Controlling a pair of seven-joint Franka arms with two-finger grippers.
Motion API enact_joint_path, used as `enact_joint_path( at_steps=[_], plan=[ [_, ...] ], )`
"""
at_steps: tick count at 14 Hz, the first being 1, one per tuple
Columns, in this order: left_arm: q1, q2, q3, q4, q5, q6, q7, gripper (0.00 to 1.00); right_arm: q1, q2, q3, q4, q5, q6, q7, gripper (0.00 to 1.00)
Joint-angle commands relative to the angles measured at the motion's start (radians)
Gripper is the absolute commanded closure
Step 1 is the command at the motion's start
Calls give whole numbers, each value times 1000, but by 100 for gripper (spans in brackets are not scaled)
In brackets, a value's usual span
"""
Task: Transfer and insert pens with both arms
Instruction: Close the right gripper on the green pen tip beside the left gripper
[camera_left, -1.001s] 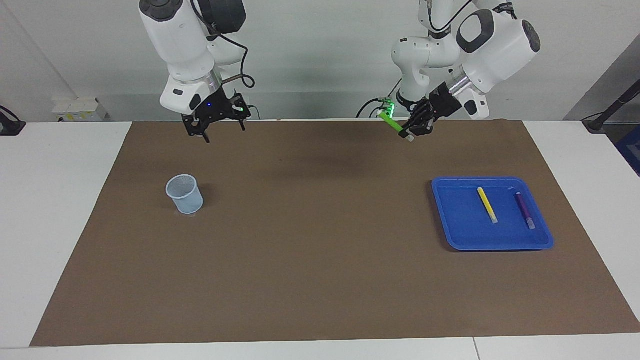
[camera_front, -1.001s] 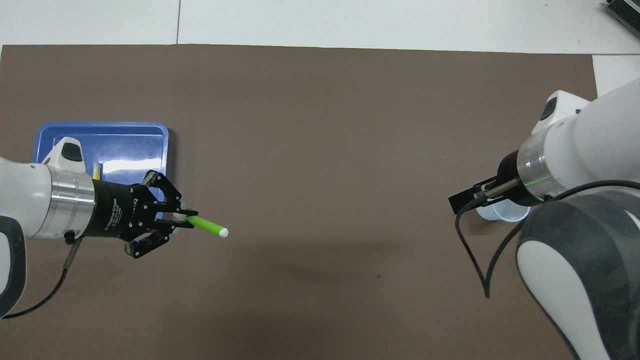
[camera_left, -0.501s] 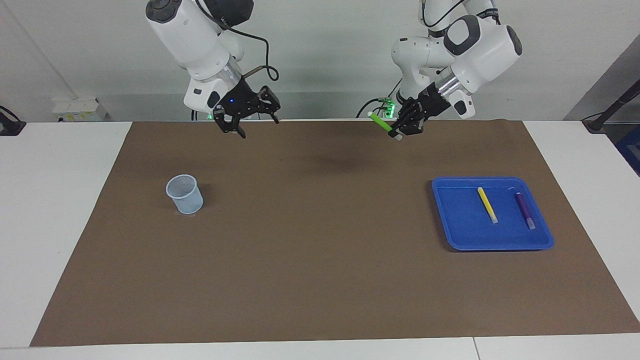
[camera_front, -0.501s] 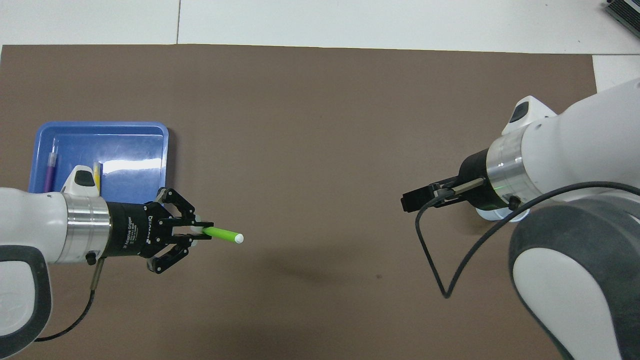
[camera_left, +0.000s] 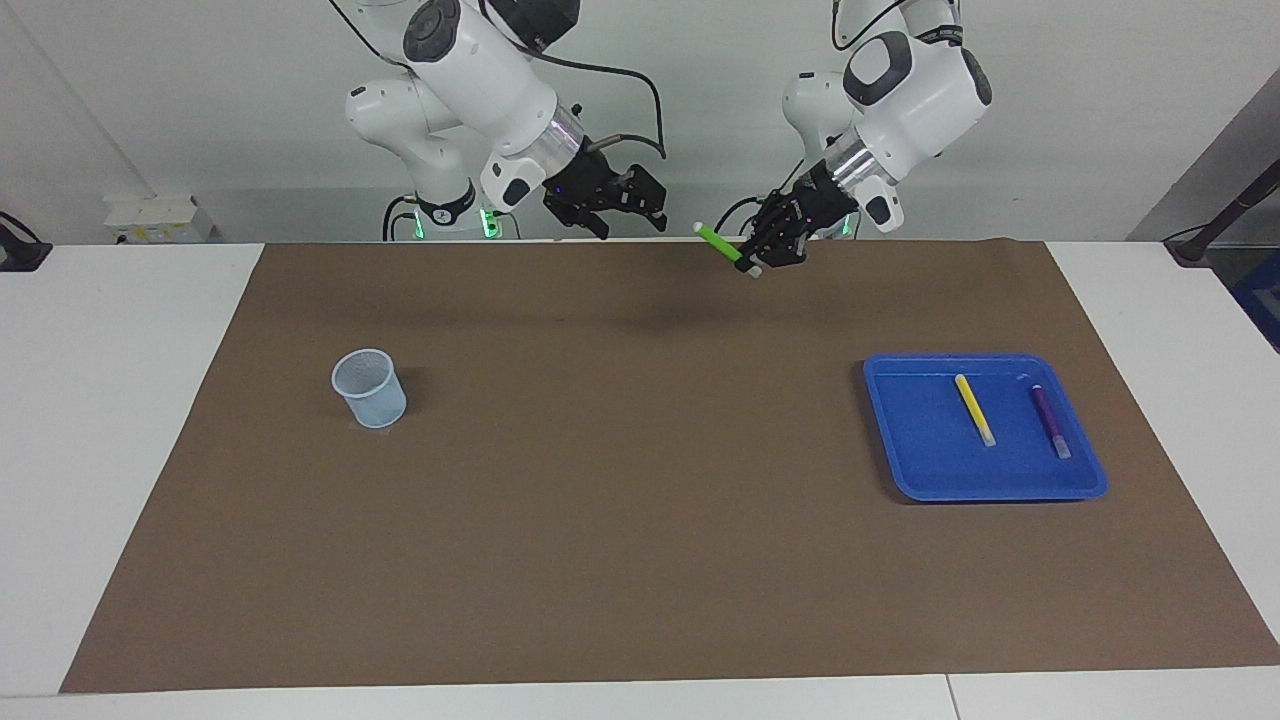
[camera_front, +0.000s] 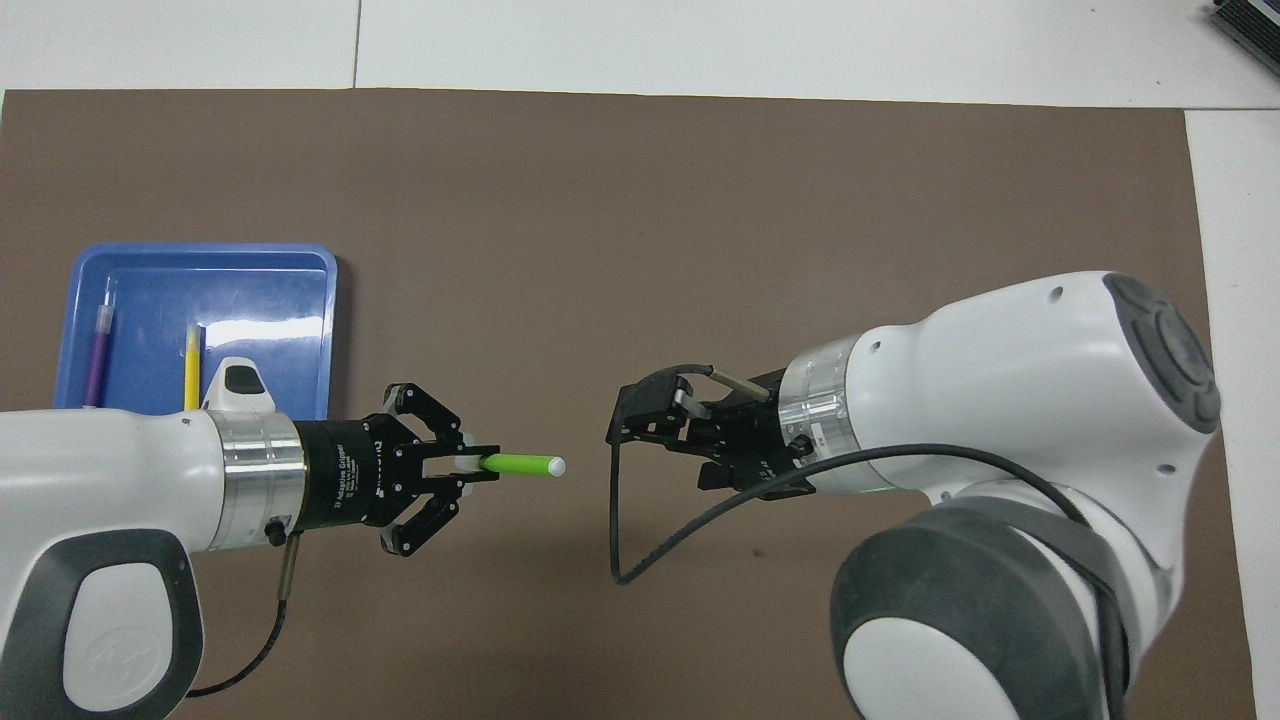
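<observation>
Both arms have swung together mid-table — left gripper clamping the green pen, right gripper spread wide — handover looks imminent.

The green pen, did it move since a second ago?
Yes. The green pen went sideways away from the blue tray, toward the right arm's end.

From overhead we lose the mesh cup beneath the right arm. The left arm hides the near edge of the blue tray, and both arms run off the frame's bottom edge.
</observation>
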Motion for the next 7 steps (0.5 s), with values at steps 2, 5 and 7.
enact_joint_path(
  at_steps=[2, 5, 7],
  plan=[
    [-26, -48, 8, -51, -37, 37, -13, 100, 92, -24, -4, -85, 97, 172, 147, 0],
    [-26, -48, 10, -52, -37, 34, -14, 100, 175, -20, -4, -85, 103, 278, 250, 0],
    [-26, -48, 10, -52, -37, 32, -16, 100, 195, -17, -2, -85, 103, 301, 254, 0]
  ],
)
